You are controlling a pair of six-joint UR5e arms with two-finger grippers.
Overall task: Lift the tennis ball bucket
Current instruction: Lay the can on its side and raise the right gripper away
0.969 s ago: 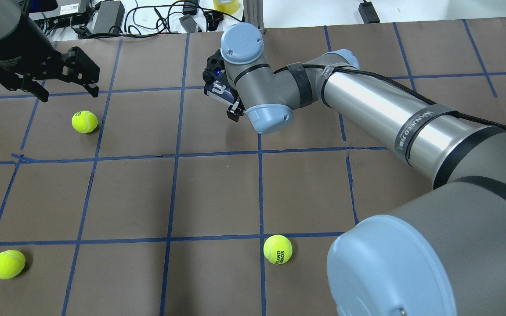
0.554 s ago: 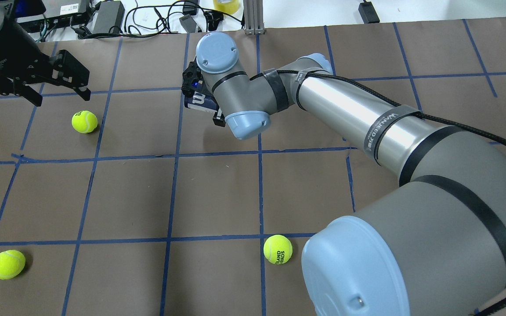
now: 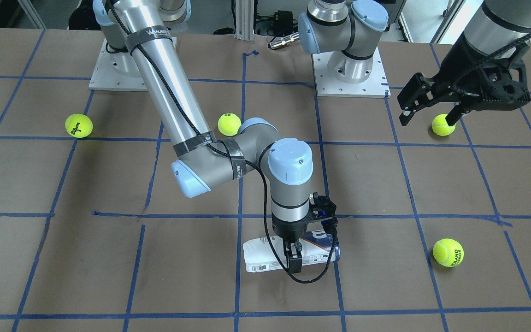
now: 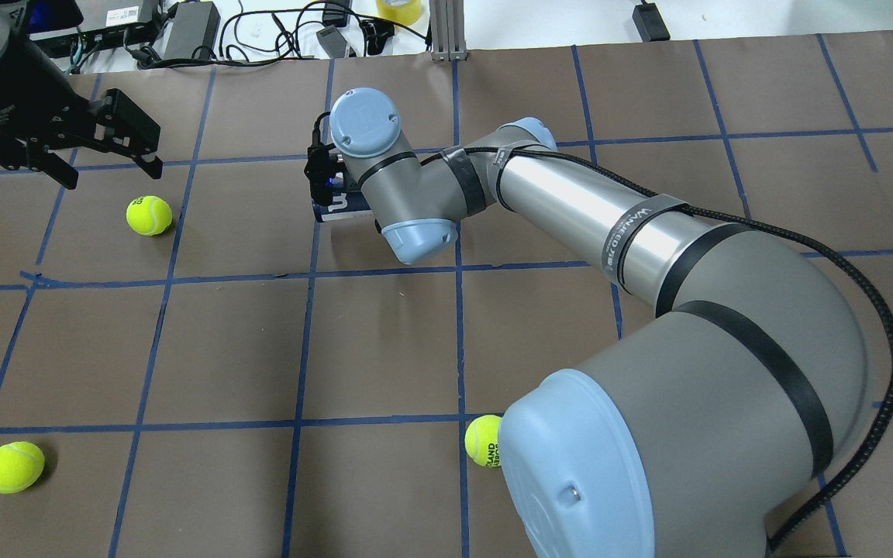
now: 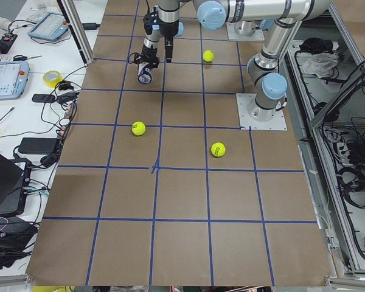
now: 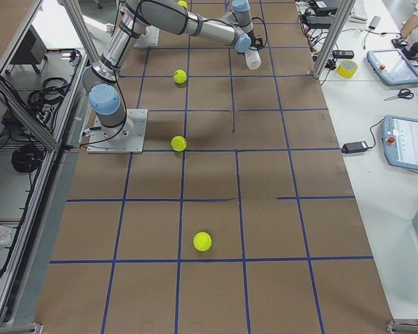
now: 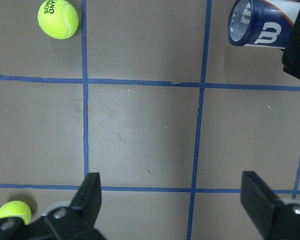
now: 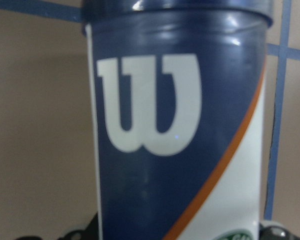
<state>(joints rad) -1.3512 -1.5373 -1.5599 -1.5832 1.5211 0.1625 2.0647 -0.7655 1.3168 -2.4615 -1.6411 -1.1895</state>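
The tennis ball bucket (image 3: 265, 255) is a clear tube with a white and dark-blue label. It lies on its side in my right gripper (image 3: 299, 251), part open with the fingers closed around its middle. It sits low over the brown table; I cannot tell if it touches. In the overhead view only its blue end (image 4: 336, 208) shows under the right wrist. It fills the right wrist view (image 8: 175, 125) and shows in the left wrist view (image 7: 262, 24). My left gripper (image 4: 113, 172) is open and empty, high above a tennis ball (image 4: 149, 215), far from the tube.
Yellow-green tennis balls lie loose: one at the near left (image 4: 12, 467), one by the right arm's base joint (image 4: 482, 451); the front view also shows one (image 3: 79, 125) beyond the right arm. Cables and boxes (image 4: 183, 31) line the far edge.
My right arm has swung left in the overhead view, carrying the tube with it. My left gripper has shifted slightly and stays open.
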